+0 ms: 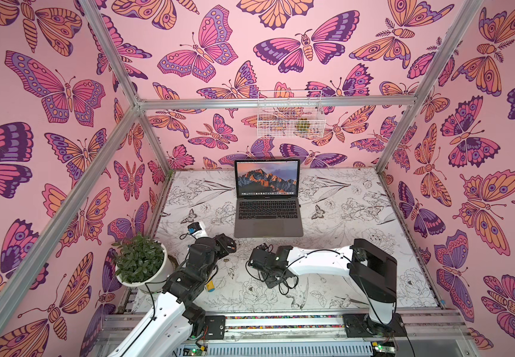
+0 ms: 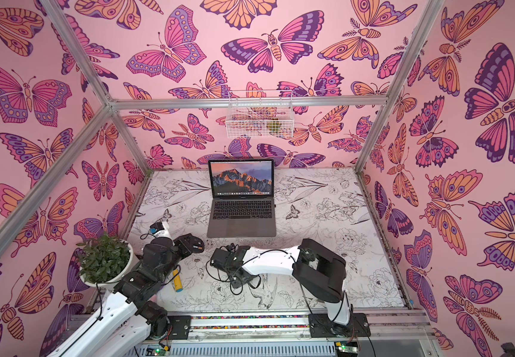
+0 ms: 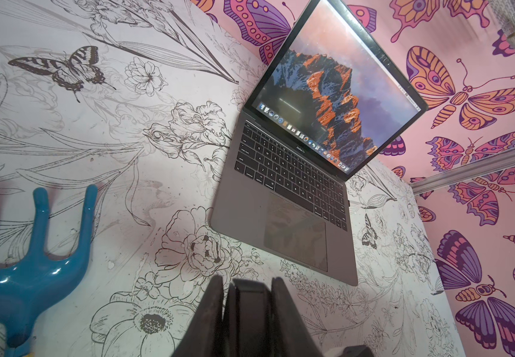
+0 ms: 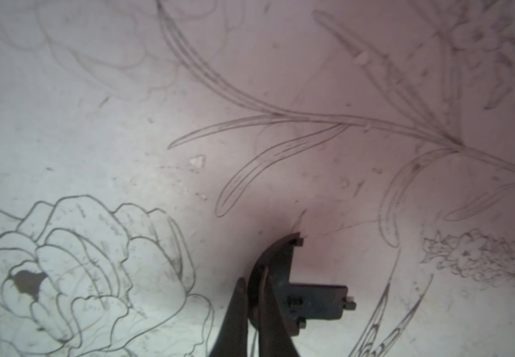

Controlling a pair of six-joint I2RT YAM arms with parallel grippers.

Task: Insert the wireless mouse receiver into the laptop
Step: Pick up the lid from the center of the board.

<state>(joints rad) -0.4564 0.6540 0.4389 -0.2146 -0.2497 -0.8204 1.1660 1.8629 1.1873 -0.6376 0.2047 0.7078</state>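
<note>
The laptop (image 1: 268, 216) (image 2: 242, 216) stands open at the back middle of the table, with an orange mountain on its screen. It also shows ahead in the left wrist view (image 3: 281, 201). My left gripper (image 1: 227, 244) (image 2: 195, 244) (image 3: 250, 287) hovers short of the laptop's front left corner, shut on a black mouse (image 3: 251, 309). My right gripper (image 1: 262, 264) (image 2: 223, 261) (image 4: 254, 278) points down at the table in front of the laptop. It is shut on a curved black cover piece (image 4: 315, 301). The wireless mouse receiver is out of view.
A potted plant (image 1: 140, 262) stands at the front left, close to the left arm. A blue hand rake (image 3: 33, 262) lies by the left gripper, its yellow handle (image 1: 210, 286) under the arm. A wire basket (image 1: 290, 114) hangs on the back wall.
</note>
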